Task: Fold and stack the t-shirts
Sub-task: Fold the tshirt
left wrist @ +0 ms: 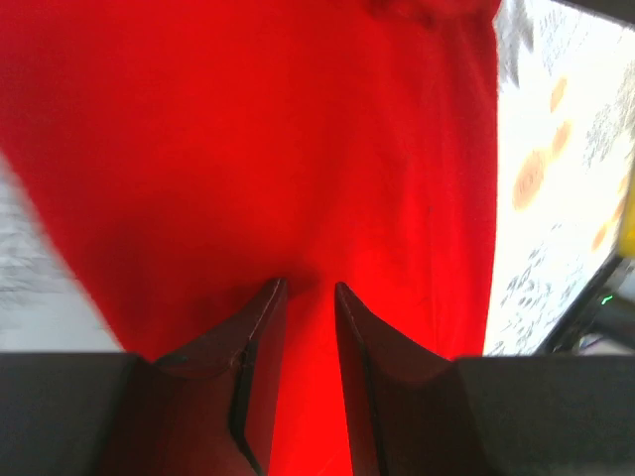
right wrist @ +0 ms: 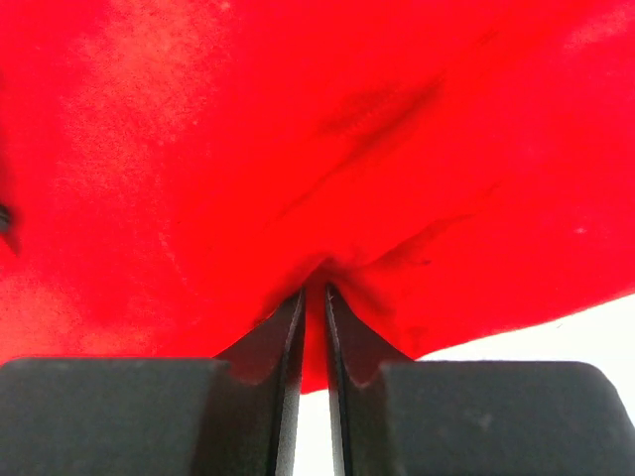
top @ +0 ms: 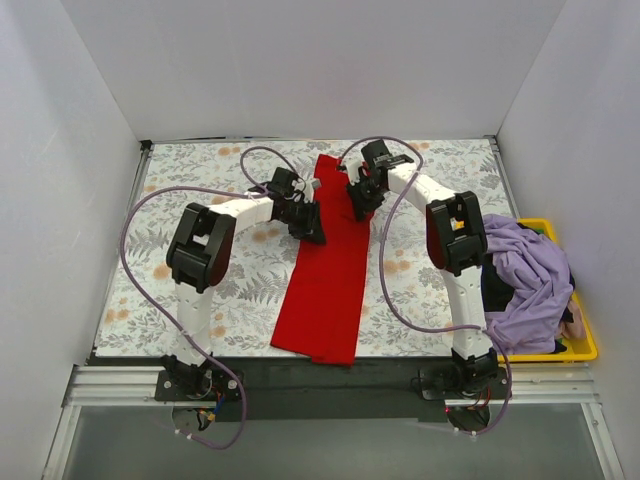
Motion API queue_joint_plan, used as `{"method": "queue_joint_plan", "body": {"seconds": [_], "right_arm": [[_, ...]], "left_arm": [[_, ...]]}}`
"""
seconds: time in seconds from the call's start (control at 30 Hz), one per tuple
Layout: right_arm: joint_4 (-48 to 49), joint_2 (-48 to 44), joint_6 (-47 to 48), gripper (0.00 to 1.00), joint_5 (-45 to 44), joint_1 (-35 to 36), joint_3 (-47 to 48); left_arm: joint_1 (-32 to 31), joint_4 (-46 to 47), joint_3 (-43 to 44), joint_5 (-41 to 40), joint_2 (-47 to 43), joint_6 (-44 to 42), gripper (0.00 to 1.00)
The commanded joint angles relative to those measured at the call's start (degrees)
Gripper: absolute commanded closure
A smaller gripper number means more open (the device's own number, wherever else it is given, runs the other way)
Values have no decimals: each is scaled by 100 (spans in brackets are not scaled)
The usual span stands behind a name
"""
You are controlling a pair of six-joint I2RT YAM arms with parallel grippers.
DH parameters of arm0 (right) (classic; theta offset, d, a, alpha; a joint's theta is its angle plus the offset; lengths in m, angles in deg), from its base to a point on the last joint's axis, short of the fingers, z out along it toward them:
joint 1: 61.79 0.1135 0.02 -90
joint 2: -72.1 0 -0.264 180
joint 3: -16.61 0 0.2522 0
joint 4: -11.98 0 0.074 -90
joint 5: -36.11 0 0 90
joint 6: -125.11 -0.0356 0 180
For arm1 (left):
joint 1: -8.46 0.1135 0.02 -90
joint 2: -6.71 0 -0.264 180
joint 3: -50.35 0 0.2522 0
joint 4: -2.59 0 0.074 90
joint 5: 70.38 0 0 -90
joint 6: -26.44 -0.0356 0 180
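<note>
Overhead view of a bench (top: 200, 190) covered in a grey and orange leaf-and-flower print, enclosed by plain white walls. No legible writing appears anywhere.

Two robot arms are mounted at the near edge, each trailing one purple cable. There are two t-shirts and one bin.

The red t-shirt (top: 325, 280) lies on the bench between the arms, folded into one long narrow strip. It runs from the far middle of the bench down to the near edge, slanting slightly leftward as it nears the near edge.

The lilac t-shirt (top: 530, 280) is crumpled and draped over the yellow bin (top: 585, 345), which sits at the right edge of the bench beside the right arm. Something dark shows in the bin beneath it; what it is cannot be told.

The left pincer (top: 312, 228) sits at the left edge of the red strip, in its far half. In the wrist view its two dark fingers (left wrist: 263, 327) stand a narrow gap apart with red cloth filling the gap, not gripping it.

The right pincer (top: 356, 207) meets the strip's right edge, opposite the left one. Its fingers (right wrist: 273, 337) are almost together, pinching a small fold of red cloth; creases fan out from the tips.
</note>
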Motion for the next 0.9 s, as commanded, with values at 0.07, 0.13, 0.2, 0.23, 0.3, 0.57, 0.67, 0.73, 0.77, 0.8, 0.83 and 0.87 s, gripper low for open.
{"method": "queue_joint_plan", "body": {"seconds": [0.07,0.13,0.2,0.23,0.3,0.57,0.67,0.73,0.77,0.8,0.83,0.87], "right_arm": [[505,707,258,80,-502,31,790],[523,1067,320,79,-677,48,1405],[619,1357,416,79,-827,57,1844],[698,1411,451,78,-1028,66,1890],[901,1507,513,77,-1231,75,1986],[1236,1280,917,72,-1540,66,1639],[1200,666,1041,66,-1268,57,796],[1174,226,988,59,-1066,57,477],[1139,85,971,50,-987,57,275],[1130,-186,953,45,-908,48,178],[1112,-336,935,41,-698,31,133],[1086,-477,909,33,-557,31,98]], "left_arm": [[571,230,438,-124,311,202,74],[695,231,570,8,460,246,74],[713,248,632,201,531,255,74],[713,257,675,263,575,255,74],[713,344,728,333,663,360,74],[695,406,607,738,716,589,74],[678,371,369,817,462,458,74],[678,362,149,800,268,396,73],[678,362,96,747,198,274,72],[678,371,35,756,128,177,68],[678,449,26,808,-82,46,66],[669,511,34,974,-206,-60,62]]}}
